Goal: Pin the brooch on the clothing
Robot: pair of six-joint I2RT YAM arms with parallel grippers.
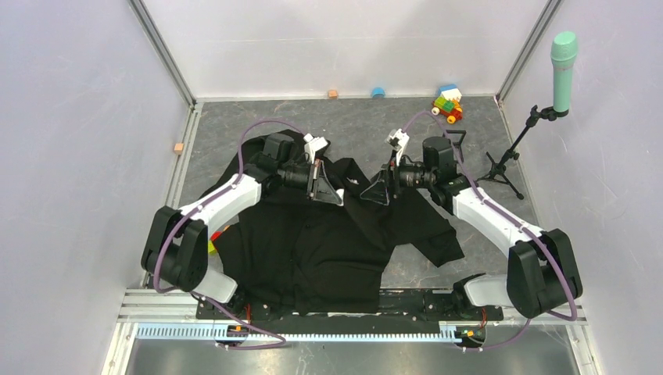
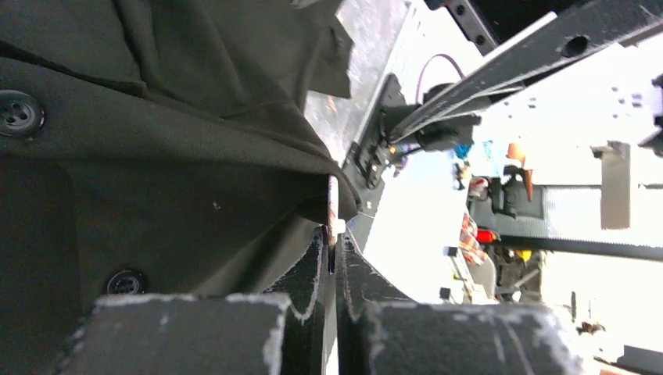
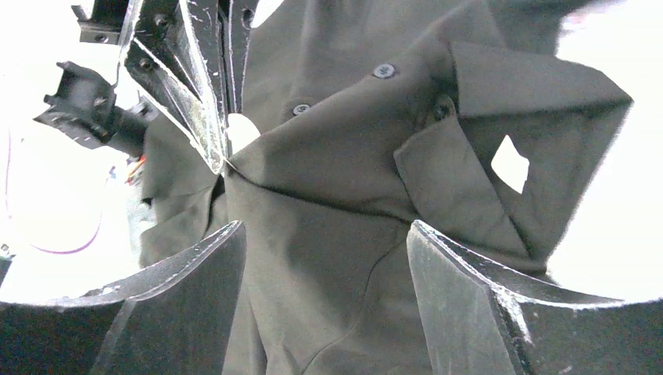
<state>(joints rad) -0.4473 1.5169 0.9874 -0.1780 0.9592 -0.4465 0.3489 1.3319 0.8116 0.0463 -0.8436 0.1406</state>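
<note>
Pinning, midway — left gripper point(image 2: 335, 244) pressed together on the small round pale pinkish-grey brooch point(image 3: 241, 131), touching a lifted fold of the large black collared button-front shirt point(image 3: 328, 164); right gripper point(image 3: 320, 234) spread and empty, facing that fold — fastening apparently not yet made.

The left gripper point(image 2: 335, 238) has its jaws squeezed tight together. The right gripper point(image 3: 324, 230) faces it, jaws wide apart.

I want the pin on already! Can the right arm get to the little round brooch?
Probably yes. The right gripper is open and faces the brooch, which the left gripper pinches at a raised fold of the shirt; nothing sits between.
</note>
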